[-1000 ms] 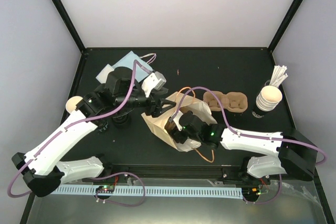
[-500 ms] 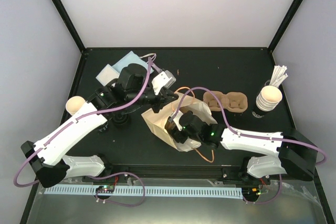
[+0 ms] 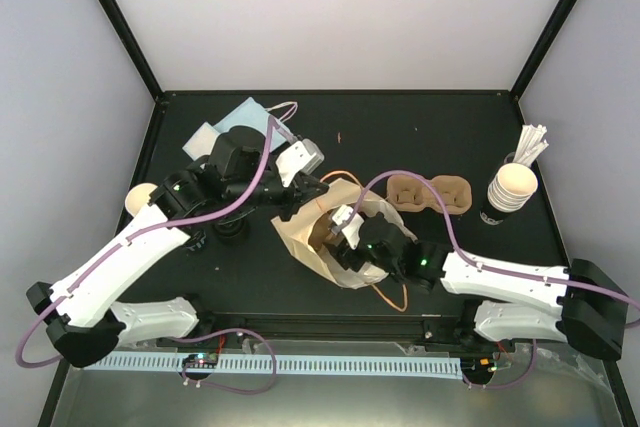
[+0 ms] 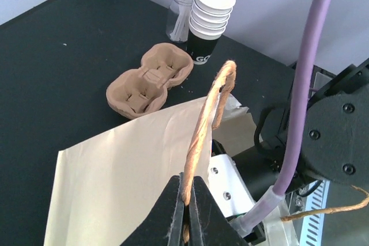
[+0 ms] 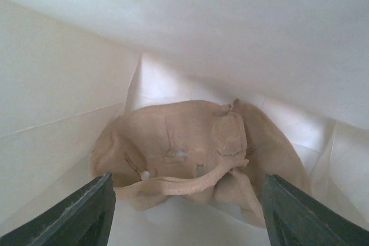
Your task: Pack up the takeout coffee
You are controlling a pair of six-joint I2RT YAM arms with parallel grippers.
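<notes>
1. Takeout coffee cup (image 3: 140, 197): upright at the 9 o'clock edge of the table (image 3: 420, 132), well apart from the bag. The left arm (image 3: 120, 262) covers part of it and lies across the stretch between cup and bag.
2. Paper bag (image 3: 295, 237): at the centre of the table, with its mouth toward 3 o'clock. Both grippers are at it.
3. Left gripper (image 4: 185, 197): at the bag's 12 o'clock rim. Its jaws are pressed together on the twine handle (image 4: 210, 105), which rises in a loop from the pinch.
4. Right gripper (image 5: 187, 180): inside the bag, fingers spread wide with nothing held between them. Beyond them a brown pulp tray (image 5: 184, 142) lies on the bag's bottom.
5. Pulp carrier (image 3: 430, 194): on the table at the bag's 2 o'clock, just beside the rim.
6. Stack of cups (image 3: 510, 187): at the table's 3 o'clock edge, with white sticks (image 3: 530, 144) standing at the stack's 12 o'clock.
7. Blue and white napkins (image 3: 235, 119): at the bag's 11 o'clock, partly under the left wrist.
8. Change over the last second: the left gripper stood open by the bag's rim and has since closed on the handle. The right arm has shifted toward 3 o'clock, so its purple hose now crosses the carrier. Cup, stack and napkins are unmoved.
</notes>
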